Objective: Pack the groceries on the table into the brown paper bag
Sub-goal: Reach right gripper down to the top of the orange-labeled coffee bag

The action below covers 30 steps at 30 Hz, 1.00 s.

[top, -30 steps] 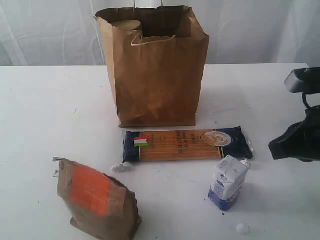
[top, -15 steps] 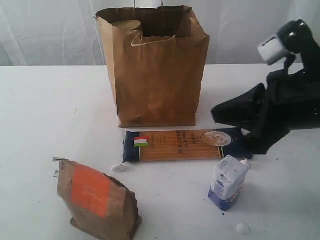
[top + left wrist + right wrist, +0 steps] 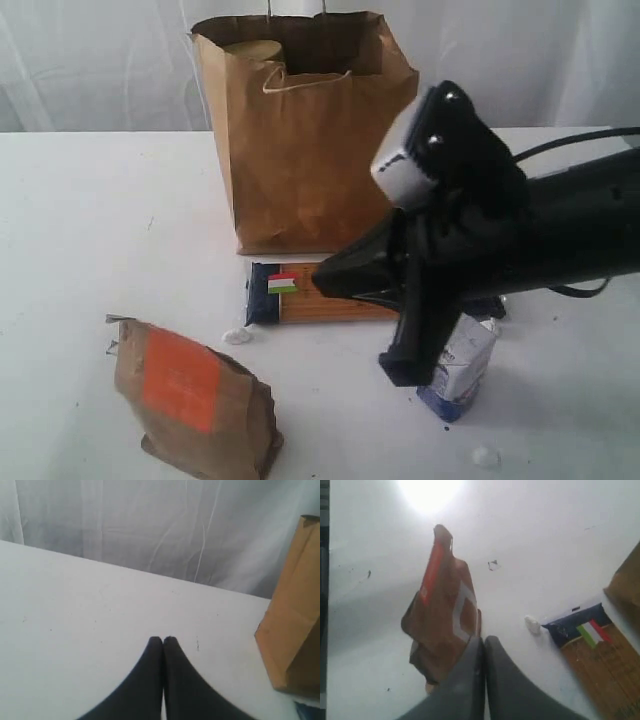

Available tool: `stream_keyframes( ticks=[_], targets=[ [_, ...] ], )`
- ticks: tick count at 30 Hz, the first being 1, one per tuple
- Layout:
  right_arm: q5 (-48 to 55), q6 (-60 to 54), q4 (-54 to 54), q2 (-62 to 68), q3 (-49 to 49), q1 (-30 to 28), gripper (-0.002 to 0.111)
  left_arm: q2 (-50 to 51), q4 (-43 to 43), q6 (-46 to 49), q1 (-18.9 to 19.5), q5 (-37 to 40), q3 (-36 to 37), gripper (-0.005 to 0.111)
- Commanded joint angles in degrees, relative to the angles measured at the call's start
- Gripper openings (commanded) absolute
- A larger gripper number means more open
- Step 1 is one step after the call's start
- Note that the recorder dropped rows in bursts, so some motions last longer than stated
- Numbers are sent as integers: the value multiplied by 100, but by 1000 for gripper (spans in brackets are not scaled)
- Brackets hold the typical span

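While shut, right claw [image 3: 318, 284] near spaghetti packet [image 3: 268, 302] end

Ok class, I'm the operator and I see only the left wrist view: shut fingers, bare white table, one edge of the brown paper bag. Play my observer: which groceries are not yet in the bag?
Observer: Three, in front of the brown paper bag: a dark spaghetti packet, a brown pouch with orange label and a small white-blue carton.
Operator: Where is the other arm?
Observer: The right gripper is shut, and in the exterior view its tip shows against the flag end of the spaghetti packet.
Operator: Anything in the bag?
Observer: A round gold lid shows inside its open top.
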Motion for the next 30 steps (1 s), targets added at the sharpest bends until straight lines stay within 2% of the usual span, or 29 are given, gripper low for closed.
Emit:
stream_keyframes(
  ticks=[1,3,4,7,10,12,16,18,21,24,30],
  targets=[
    [-817,169,205,379,-469,514,0,-861,-208,-52,9,-1114,32,0],
    [-1108,272,205,557,-769,685,0,-1076,-221,427,9,-1710,4,0],
    [-1240,327,205,631,-960,777,0,-1165,-221,767,9,-1672,-65,0],
    [-1528,424,205,781,-1540,1010,0,-1321,-221,1261,9,-689,-285,0],
    [-1676,569,214,878,-1942,1210,0,-1388,-221,1261,9,334,-324,0],
    [-1615,583,199,947,-2031,1282,0,-1388,-221,1224,9,710,-324,0],
    [-525,783,-22,1182,-2042,1379,0,-1388,-221,1209,9,1481,-324,0],
    [84,1470,-482,1358,-2042,1411,0,-1388,-231,1172,9,1822,-311,0],
    [609,2528,-1600,1683,-2042,1485,0,-1388,-231,1012,9,1844,-114,0],
    [507,3275,-2377,1937,-2042,1535,0,-1388,-231,833,9,1659,219,0],
    [300,3358,-2410,1945,-2140,1558,0,-1388,-231,238,9,1404,586,0]
  ],
)
